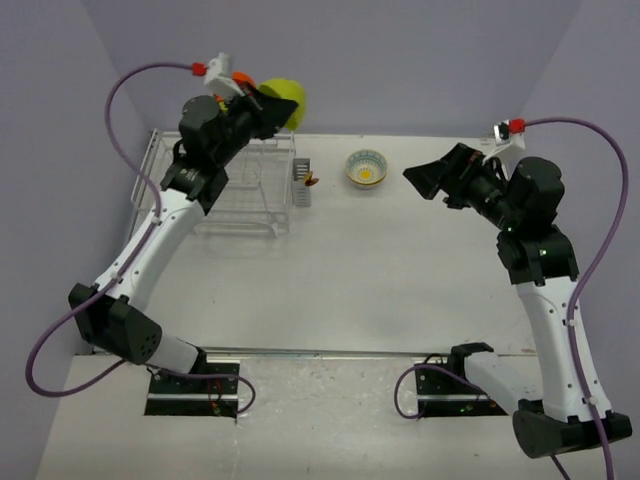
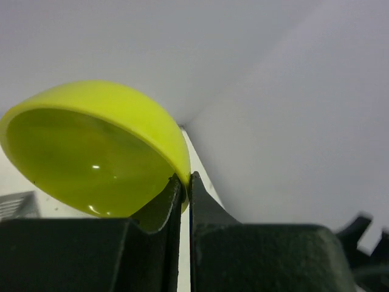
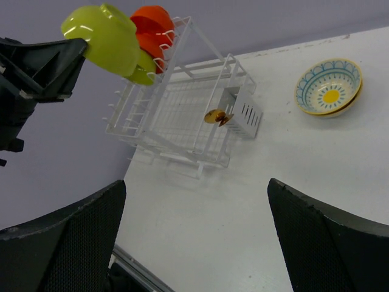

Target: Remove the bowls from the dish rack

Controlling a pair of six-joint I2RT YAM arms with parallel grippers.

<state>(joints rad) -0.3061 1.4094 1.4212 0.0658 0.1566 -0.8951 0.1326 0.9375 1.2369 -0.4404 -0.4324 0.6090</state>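
Cannot see, from above, the upright tier of the dish rack (image 1: 240,205) or more than a sliver of the orange-red bowls (image 1: 243,76) under the left arm (image 1: 205,130), nor the near half of the lime-green bowl (image 1: 288,95) behind the left fingers (image 1: 275,110). Cut off by the bottom edge in both wrist views, left fingers and blurred right fingers (image 3: 67,243) alike. Too small to name, the brown-gold thing (image 3: 217,116) hanging by the grey cutlery holder (image 3: 246,115).

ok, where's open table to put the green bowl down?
Widest bare table: the whole near half, between the dish rack, the patterned bowl and the near edge. A narrower gap lies between the cutlery holder and that bowl. Crowded: the rack's upright tier, where orange-red bowls stand.
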